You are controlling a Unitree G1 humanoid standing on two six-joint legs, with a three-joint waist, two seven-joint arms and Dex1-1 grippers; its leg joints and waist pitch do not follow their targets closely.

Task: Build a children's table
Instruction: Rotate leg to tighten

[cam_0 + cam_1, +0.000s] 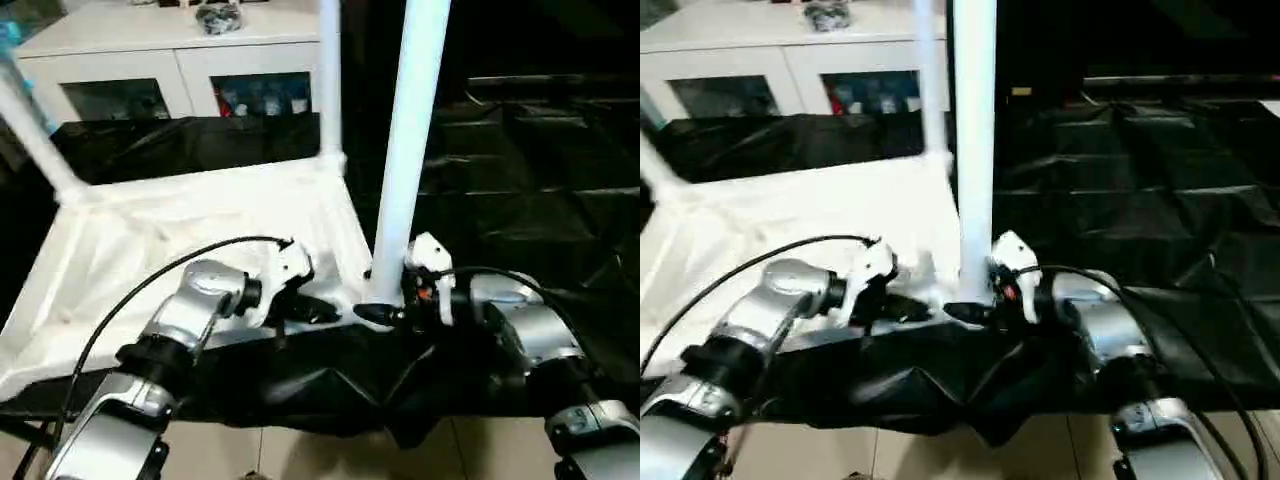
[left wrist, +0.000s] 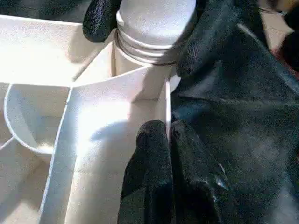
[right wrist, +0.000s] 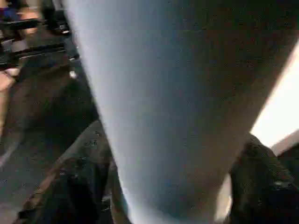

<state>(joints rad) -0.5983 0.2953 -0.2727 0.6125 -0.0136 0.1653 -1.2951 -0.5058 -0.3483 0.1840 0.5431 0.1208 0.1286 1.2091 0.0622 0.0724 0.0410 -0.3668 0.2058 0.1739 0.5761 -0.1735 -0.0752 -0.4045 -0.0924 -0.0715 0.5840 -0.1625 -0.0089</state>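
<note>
Tabletop: the white plastic top (image 1: pixel 200 240) lies upside down on the black-draped table (image 1: pixel 540 190), ribbed underside facing up, toward the robot's left side of it.
Fitted legs: one white leg (image 1: pixel 328 75) stands upright in the far corner socket nearer the middle, and another leg (image 1: pixel 30 135) leans out of the far left corner.
Leg being handled: a third leg (image 1: pixel 405 150) stands nearly upright at the near right corner of the top, its lower end sitting right at the corner socket (image 2: pixel 140 70); the left wrist view shows its ringed end at the mouth of the socket.
Right hand: the right hand (image 1: pixel 385 312) is clenched around the bottom of this leg, one black finger (image 2: pixel 100 18) on each side of the tube, just above the socket.
Left hand: the left hand (image 2: pixel 168 135) pinches the thin side wall of the top between its two black fingers, just beside the same corner, holding the top by its edge.
Arms: both silver forearms reach in from the near edge, the hands close together at the corner.
Background: a white glass-door cabinet (image 1: pixel 170 60) stands behind the table.
Floor: pale tiles (image 1: pixel 300 455) show below the cloth's near edge.
</note>
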